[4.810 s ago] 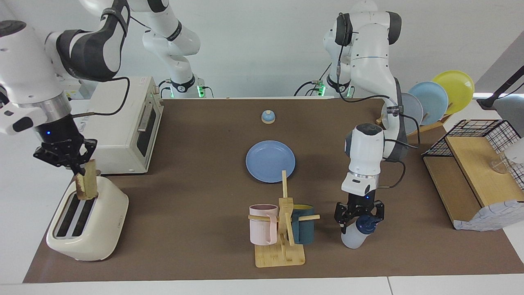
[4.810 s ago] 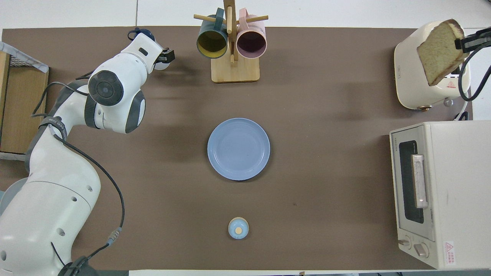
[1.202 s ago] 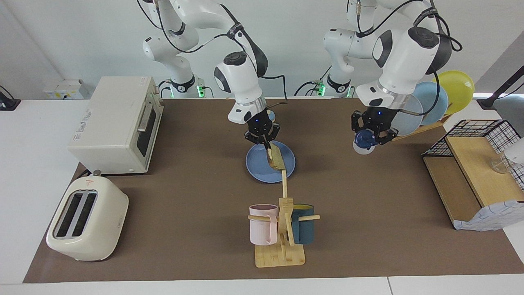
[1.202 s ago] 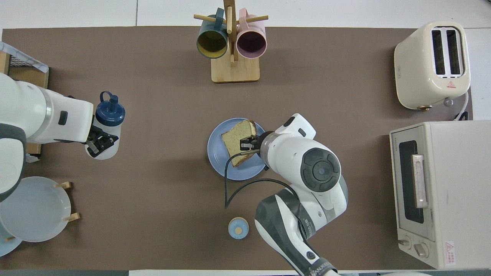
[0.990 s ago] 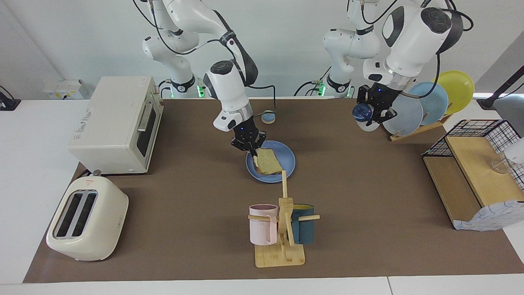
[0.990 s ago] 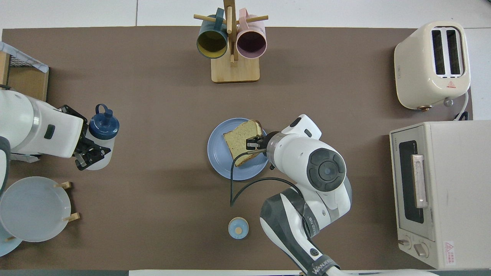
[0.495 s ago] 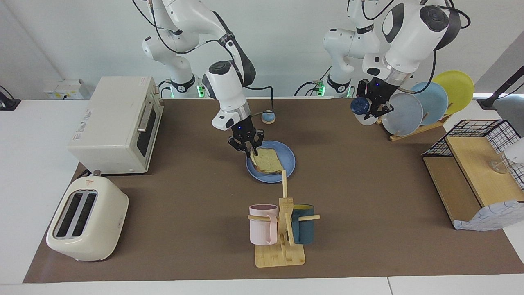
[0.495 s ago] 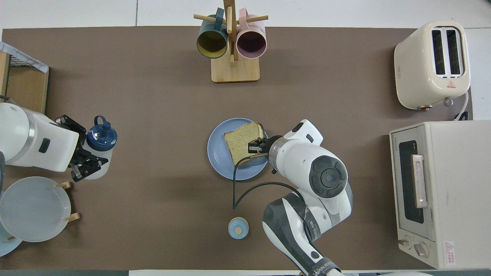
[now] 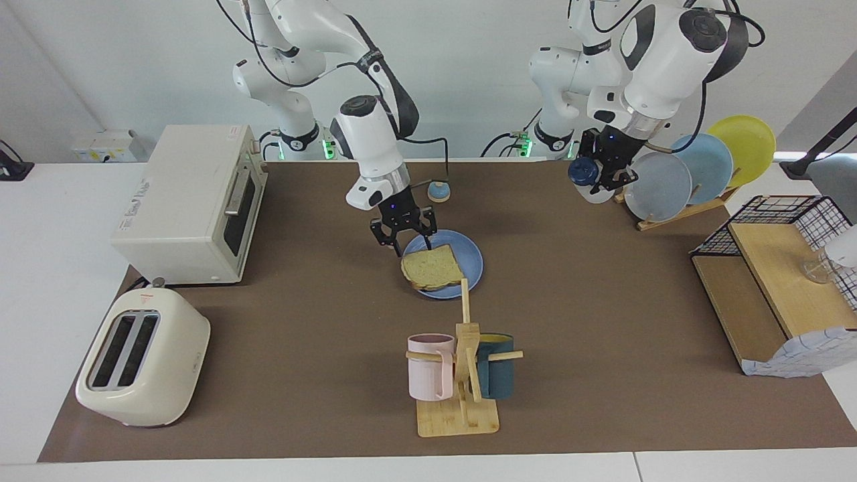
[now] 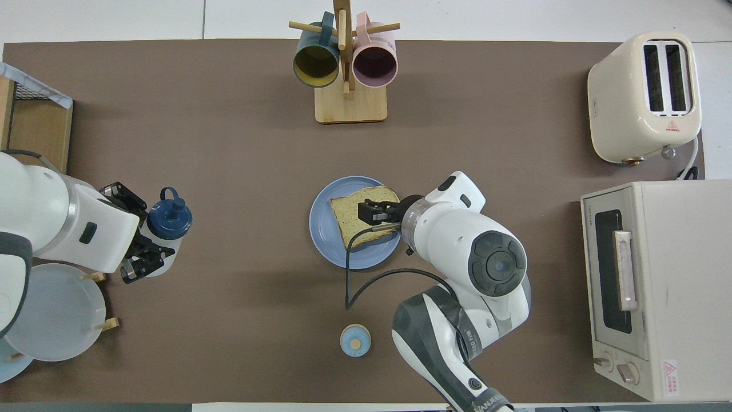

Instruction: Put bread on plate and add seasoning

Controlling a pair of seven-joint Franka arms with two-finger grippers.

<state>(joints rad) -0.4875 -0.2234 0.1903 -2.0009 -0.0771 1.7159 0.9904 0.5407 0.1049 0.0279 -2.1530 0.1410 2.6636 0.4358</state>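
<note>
The bread (image 9: 432, 268) lies flat on the blue plate (image 9: 470, 258), its corner a little over the plate's rim toward the right arm's end. In the overhead view the bread (image 10: 346, 220) covers much of the plate (image 10: 321, 229). My right gripper (image 9: 404, 246) is open and empty just above the bread's edge; it also shows in the overhead view (image 10: 369, 212). My left gripper (image 9: 600, 176) is shut on the seasoning bottle (image 9: 581, 172) and holds it tilted in the air beside the plate rack. Overhead, this gripper (image 10: 148, 248) and the bottle's navy cap (image 10: 170, 217) show.
A small blue bell (image 9: 438, 191) sits nearer to the robots than the plate. A wooden mug rack (image 9: 462, 375) with two mugs stands farther out. The toaster (image 9: 140, 368) and toaster oven (image 9: 191, 201) are at the right arm's end. The plate rack (image 9: 689, 171) and wire shelf (image 9: 776, 281) are at the left arm's end.
My right gripper has let go of the bread, which dropped from tilted to flat on the plate, and has come down. My left gripper has carried the bottle a little toward the plate.
</note>
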